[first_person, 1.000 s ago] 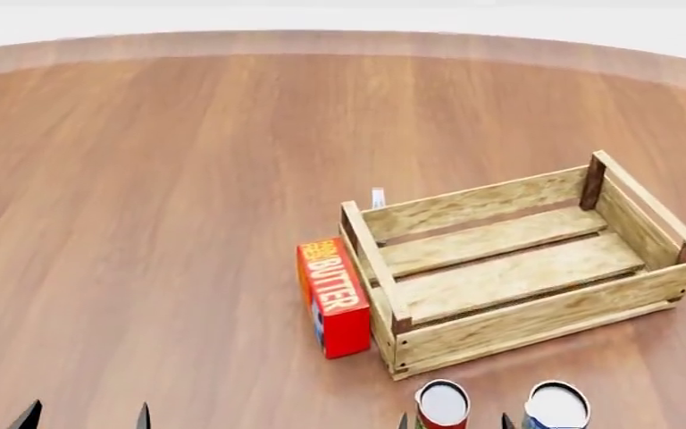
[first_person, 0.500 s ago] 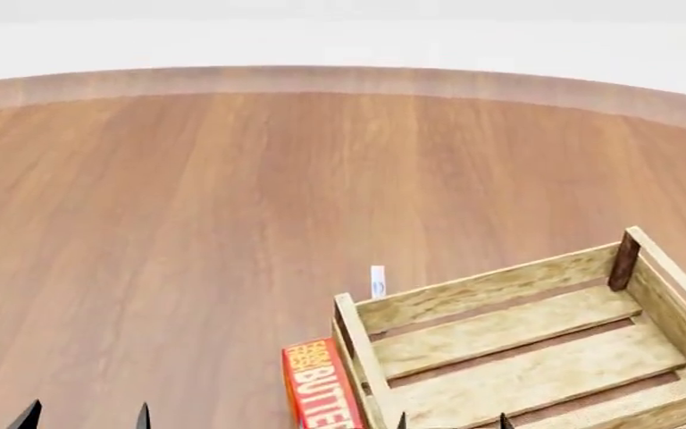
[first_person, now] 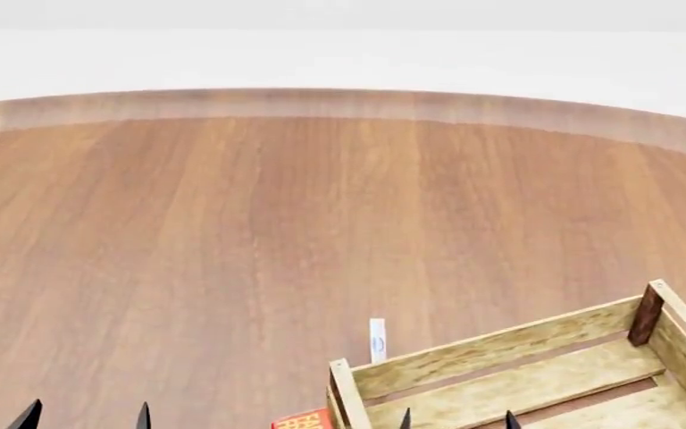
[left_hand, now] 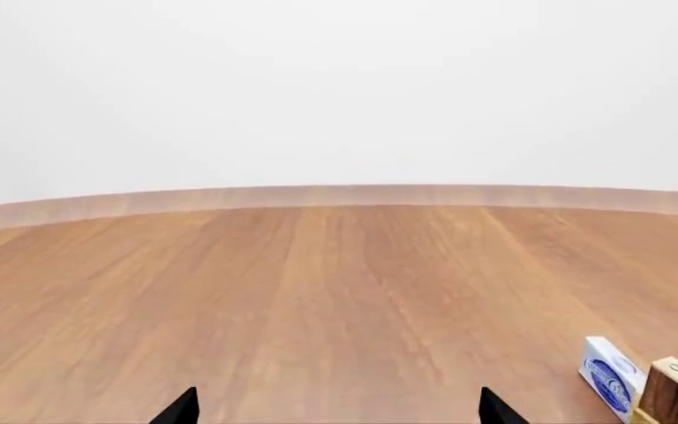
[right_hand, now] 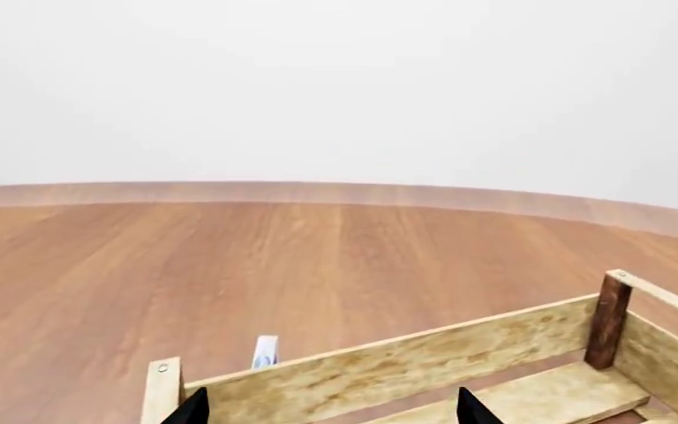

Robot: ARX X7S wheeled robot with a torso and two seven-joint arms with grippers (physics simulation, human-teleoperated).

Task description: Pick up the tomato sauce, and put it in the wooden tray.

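Frame edge crops wooden tray (first_person: 486, 357), butter box (first_person: 304, 419).

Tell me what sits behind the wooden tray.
Behind the wooden tray, a small white-and-blue box stands upright just past its far wall; its lower part is covered by that wall.

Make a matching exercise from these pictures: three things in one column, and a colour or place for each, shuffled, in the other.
Things:
1. wooden tray
2. butter box
3. small white and blue box

Descriptions:
A. standing upright on the table just behind the tray's far wall
B. red, only its top showing at the bottom edge of the head view
C. pale slats with a darker corner post

Pairs: 1-C, 2-B, 3-A
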